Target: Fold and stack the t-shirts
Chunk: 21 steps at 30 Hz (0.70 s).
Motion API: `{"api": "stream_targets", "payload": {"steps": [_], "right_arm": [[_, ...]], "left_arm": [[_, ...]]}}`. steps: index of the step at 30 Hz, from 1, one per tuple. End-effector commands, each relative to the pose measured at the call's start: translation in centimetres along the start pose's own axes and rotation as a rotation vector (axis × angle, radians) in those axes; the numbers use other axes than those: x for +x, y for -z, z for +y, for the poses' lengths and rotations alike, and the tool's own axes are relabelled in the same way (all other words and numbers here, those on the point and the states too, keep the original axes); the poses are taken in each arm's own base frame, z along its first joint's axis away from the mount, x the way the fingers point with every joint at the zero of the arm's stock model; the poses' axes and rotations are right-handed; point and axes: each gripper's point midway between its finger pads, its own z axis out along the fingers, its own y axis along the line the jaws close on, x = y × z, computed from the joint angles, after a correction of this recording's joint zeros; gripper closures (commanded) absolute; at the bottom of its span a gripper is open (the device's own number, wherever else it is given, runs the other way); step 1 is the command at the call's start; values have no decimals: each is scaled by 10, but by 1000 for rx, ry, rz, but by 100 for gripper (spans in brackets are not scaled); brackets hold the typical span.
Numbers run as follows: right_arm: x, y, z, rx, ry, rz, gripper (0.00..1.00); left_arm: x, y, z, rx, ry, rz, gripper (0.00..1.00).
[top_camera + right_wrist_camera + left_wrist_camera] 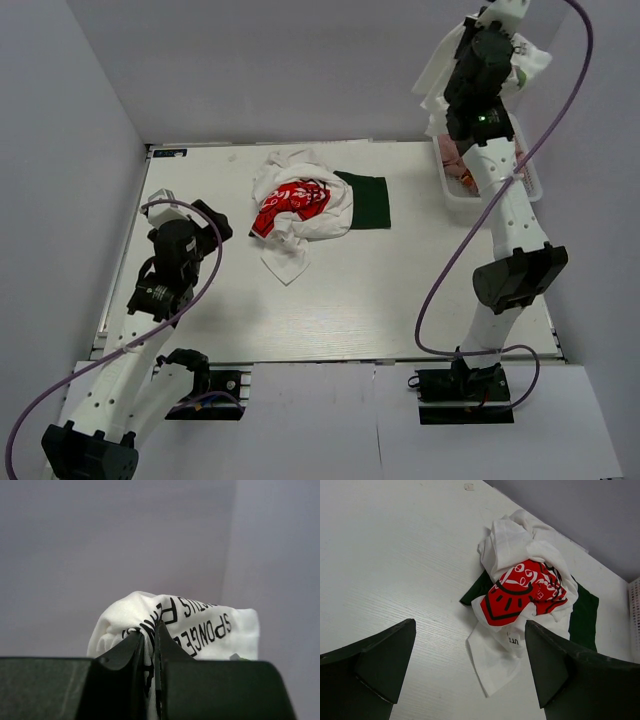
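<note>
White black-lettered t-shirt tight between right fingers, left fingers wide apart.

shirt heap: table mid-rear | basket: right edge | second shirt: above basket

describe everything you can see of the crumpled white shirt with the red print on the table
The white t-shirt with a red print is soft cloth, crumpled into a loose heap with the red, black-lined graphic bunched on top. A white flap trails toward the near side. It lies on the white table, near the far middle, partly over a dark green cloth that shows on both sides. The open left gripper hangs apart from it; nothing grips it.
</note>
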Motion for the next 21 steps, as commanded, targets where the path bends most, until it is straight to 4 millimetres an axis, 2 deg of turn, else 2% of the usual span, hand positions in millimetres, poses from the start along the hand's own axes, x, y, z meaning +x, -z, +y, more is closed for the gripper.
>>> {"api": "stream_targets", "payload": {"steps": [1, 2, 3, 4, 5, 6, 7, 8, 9, 10, 11, 13, 14, 15, 16, 17, 18, 19, 20, 21], "right_arm": [[-22, -24, -30, 45, 12, -97, 100], [-17, -31, -33, 16, 20, -95, 100], [8, -40, -39, 23, 56, -41, 100], [15, -44, -43, 26, 61, -28, 100], [41, -51, -46, 15, 88, 15, 100], [56, -55, -47, 0, 88, 45, 100], [80, -59, -53, 5, 108, 93, 100], [116, -65, -58, -12, 134, 158, 100], [144, -65, -63, -18, 130, 212, 100], [160, -65, -64, -31, 136, 246, 100], [200, -65, -72, -23, 160, 316, 100], [244, -59, -87, 21, 168, 398, 100], [259, -57, -91, 40, 158, 432, 97], [271, -50, -94, 53, 170, 473, 85], [273, -48, -95, 57, 171, 486, 73], [273, -45, -96, 53, 184, 495, 45], [252, -42, -88, 28, 172, 467, 32], [244, -39, -81, -14, 173, 459, 17], [242, -32, -64, -84, 157, 463, 10], [210, -22, -56, -129, 132, 422, 10]], "left_arm": [[1, -2, -9, 69, -25, -3, 0], [-1, -2, -10, 74, -35, -11, 0], [-1, -2, -13, 91, -43, -12, 0], [-1, -2, -13, 91, -43, -12, 0], [2, -3, -14, 94, -46, 0, 0], [2, -3, -14, 94, -55, 0, 0], [5, -4, -11, 89, -59, 7, 0], [7, -6, -11, 84, -62, 14, 0], [7, -6, -11, 84, -62, 14, 0], [10, -8, -10, 79, -65, 22, 0], [15, -8, -10, 82, -71, 34, 0], [17, -10, -9, 77, -85, 40, 0], [20, -12, -8, 71, -89, 50, 0], [20, -12, -8, 71, -89, 50, 0], [18, -13, -10, 71, -89, 50, 0], [18, -13, -10, 71, -89, 50, 0], [20, -13, -12, 81, -89, 57, 0], [21, -12, -13, 90, -89, 63, 0], [21, -12, -13, 90, -89, 63, 0], [21, -12, -13, 90, -89, 63, 0]]}}
